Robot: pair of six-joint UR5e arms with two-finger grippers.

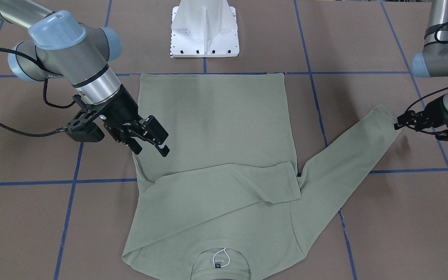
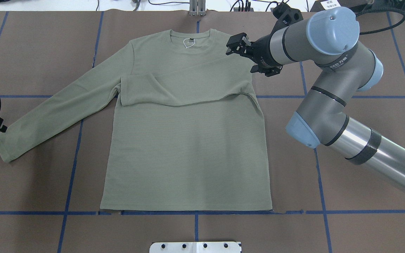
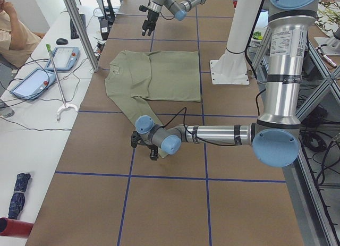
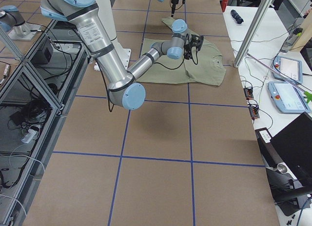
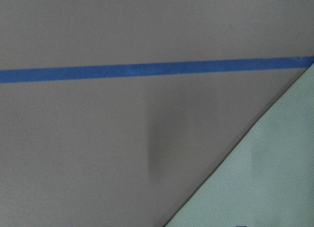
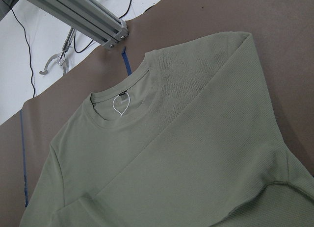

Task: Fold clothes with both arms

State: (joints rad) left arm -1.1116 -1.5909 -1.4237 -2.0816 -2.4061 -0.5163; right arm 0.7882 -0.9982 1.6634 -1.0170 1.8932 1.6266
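Note:
The sage-green shirt (image 1: 216, 124) lies flat on the table, collar (image 2: 190, 37) away from the robot. One sleeve (image 1: 228, 184) is folded across the chest. The other sleeve (image 2: 58, 109) stretches out flat to the robot's left. My right gripper (image 1: 151, 149) is open and empty, hovering over the shirt's shoulder on the robot's right; it also shows in the overhead view (image 2: 231, 47). My left gripper (image 1: 397, 125) is low at the cuff of the stretched sleeve, its fingers are still wide open, and its tip touches the cuff's edge. The left wrist view shows only the sleeve's edge (image 5: 265, 183).
The white pedestal base (image 1: 204, 29) stands behind the shirt's hem. Blue tape lines (image 2: 195, 212) grid the brown table. In the exterior left view an operator (image 3: 16, 28), pendants (image 3: 64, 57) and an aluminium post (image 3: 79, 28) are at a side table.

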